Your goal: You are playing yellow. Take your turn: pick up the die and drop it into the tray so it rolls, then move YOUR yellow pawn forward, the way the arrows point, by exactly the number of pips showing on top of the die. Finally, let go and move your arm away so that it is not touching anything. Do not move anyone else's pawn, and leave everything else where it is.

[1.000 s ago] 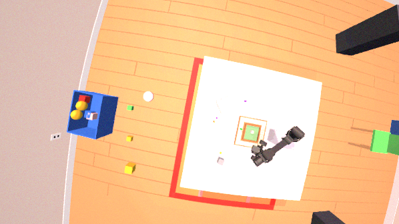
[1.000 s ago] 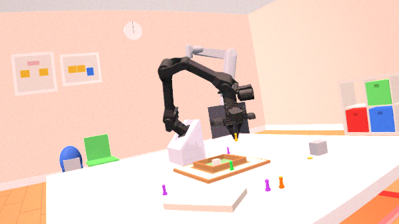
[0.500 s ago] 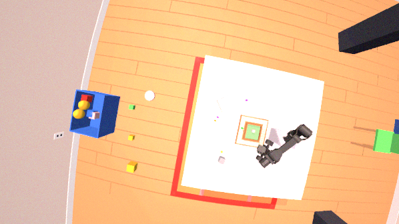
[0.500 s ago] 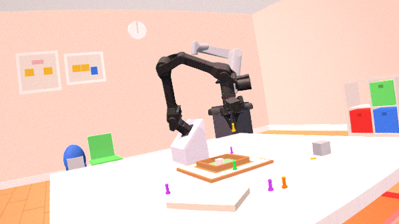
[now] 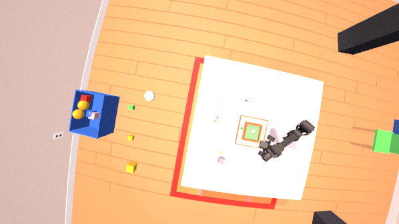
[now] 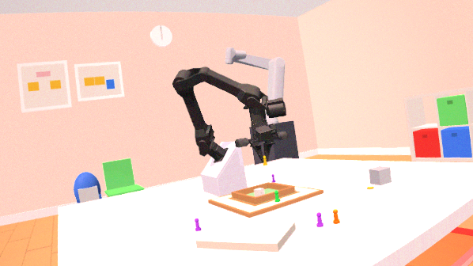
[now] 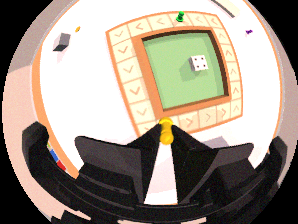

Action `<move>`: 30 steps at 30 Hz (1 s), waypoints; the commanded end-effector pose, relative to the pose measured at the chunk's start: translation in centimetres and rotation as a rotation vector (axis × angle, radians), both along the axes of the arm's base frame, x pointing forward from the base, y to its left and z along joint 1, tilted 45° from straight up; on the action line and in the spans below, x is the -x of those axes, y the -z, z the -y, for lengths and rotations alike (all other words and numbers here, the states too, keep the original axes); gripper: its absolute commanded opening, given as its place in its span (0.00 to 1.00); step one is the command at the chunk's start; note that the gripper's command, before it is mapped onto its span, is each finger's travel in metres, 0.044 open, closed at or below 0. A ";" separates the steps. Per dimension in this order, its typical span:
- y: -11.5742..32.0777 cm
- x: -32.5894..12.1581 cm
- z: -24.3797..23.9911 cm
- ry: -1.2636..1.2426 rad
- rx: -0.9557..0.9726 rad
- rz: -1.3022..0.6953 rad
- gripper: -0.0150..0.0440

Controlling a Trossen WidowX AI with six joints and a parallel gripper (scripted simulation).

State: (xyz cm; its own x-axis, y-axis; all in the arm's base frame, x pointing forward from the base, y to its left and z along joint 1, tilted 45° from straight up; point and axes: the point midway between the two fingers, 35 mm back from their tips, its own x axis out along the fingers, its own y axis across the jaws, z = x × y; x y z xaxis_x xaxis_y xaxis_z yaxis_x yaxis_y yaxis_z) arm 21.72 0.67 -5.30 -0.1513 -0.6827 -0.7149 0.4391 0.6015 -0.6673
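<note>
My gripper (image 6: 264, 157) (image 7: 165, 128) is shut on the yellow pawn (image 6: 265, 161) (image 7: 166, 134) and holds it raised above the table. In the wrist view the pawn overlaps the board's near edge, close to the lower left corner. The board (image 5: 237, 135) (image 6: 249, 214) (image 7: 116, 56) has arrow squares around the tray (image 5: 248, 134) (image 6: 244, 198) (image 7: 167, 85). The white die (image 5: 253, 131) (image 6: 259, 191) (image 7: 199, 63) rests inside the tray, with a pip near each corner of its top face and none in the middle. The squares under the fingers are partly hidden.
A green pawn (image 5: 241, 128) (image 6: 277, 196) (image 7: 180, 17) stands on the board's far side in the wrist view. Purple pawns (image 6: 198, 224) (image 6: 319, 219) (image 6: 273, 178), an orange pawn (image 6: 335, 216), a grey cube (image 5: 221, 160) (image 6: 380, 176) (image 7: 62, 42), a small yellow piece (image 6: 370, 188) and a pale slab (image 6: 237, 243) surround the board.
</note>
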 end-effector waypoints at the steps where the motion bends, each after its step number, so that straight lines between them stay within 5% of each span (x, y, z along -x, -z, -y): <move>1: -0.1 0.9 0.9 -0.005 0.003 -0.002 0.25; 30: 2.0 6.8 7.0 0.002 0.013 -0.005 0.25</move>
State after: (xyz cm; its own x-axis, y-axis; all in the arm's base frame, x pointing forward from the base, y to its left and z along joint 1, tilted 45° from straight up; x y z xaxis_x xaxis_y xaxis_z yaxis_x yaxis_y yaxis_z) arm 15.23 -5.62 -6.76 -0.1535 -0.6870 -0.7103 0.4451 0.5937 -0.6704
